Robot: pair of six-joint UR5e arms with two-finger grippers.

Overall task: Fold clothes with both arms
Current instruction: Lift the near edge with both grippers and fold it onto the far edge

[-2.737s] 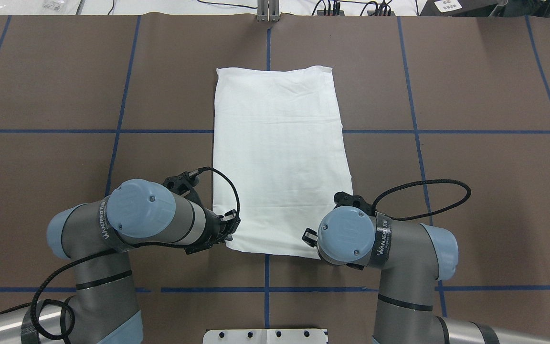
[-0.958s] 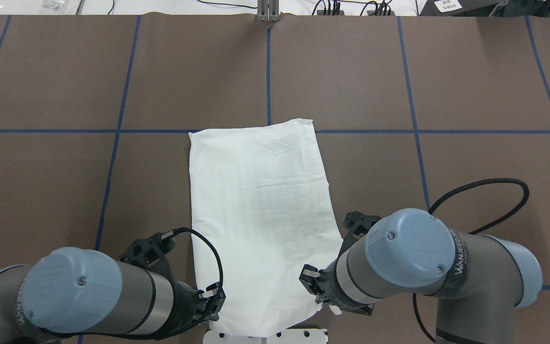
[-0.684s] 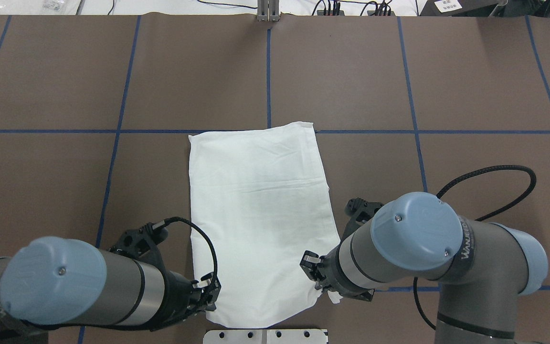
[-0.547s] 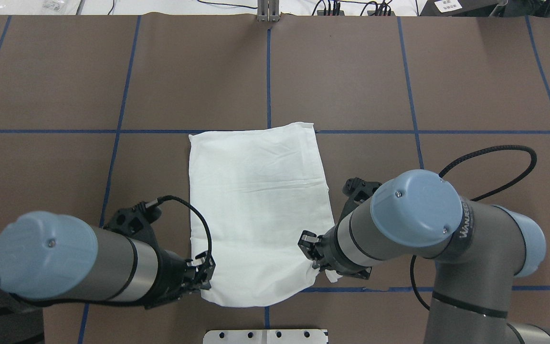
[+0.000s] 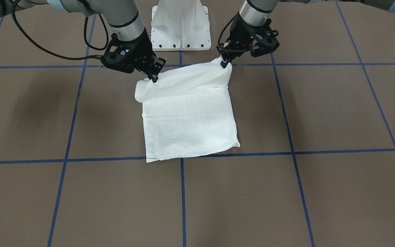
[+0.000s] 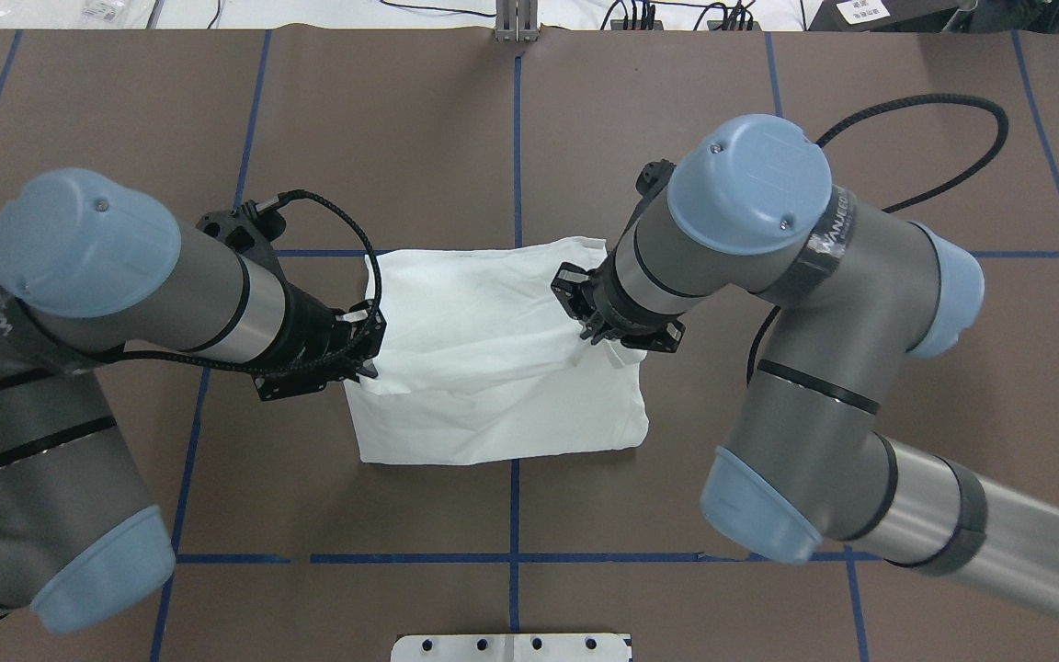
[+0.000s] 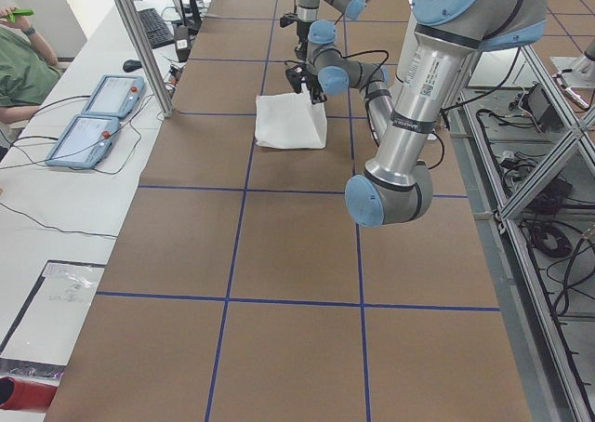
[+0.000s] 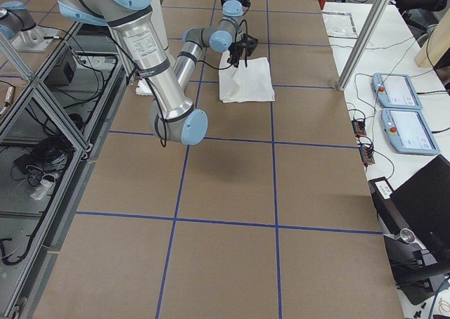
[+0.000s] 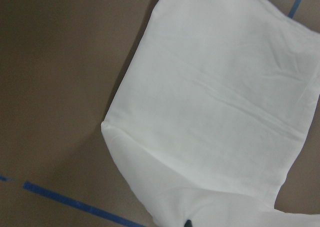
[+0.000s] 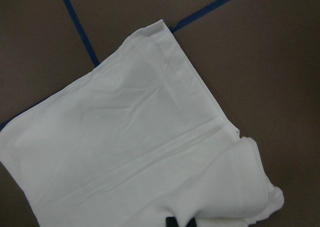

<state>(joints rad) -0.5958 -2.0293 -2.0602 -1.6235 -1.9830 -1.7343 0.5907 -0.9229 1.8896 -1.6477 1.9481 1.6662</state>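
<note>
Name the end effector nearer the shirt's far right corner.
Right: the right end effector grips the shirt's right side, short of that corner; left end effector grips the opposite side.

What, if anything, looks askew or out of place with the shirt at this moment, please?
Nothing looks damaged. The T-shirt lies slightly skewed: its edge farthest from the robot slants against the blue tape line. At the right gripper the raised corner bunches into a loose roll, while the corner at the left gripper hangs smoother.

I see the T-shirt (image 5: 187, 116) as soft matt white cloth, faintly creased. The table (image 5: 321, 192) top looks matt brown, paper-like. The left claw (image 5: 224, 63) and right claw (image 5: 154, 78) look matt black plastic.
</note>
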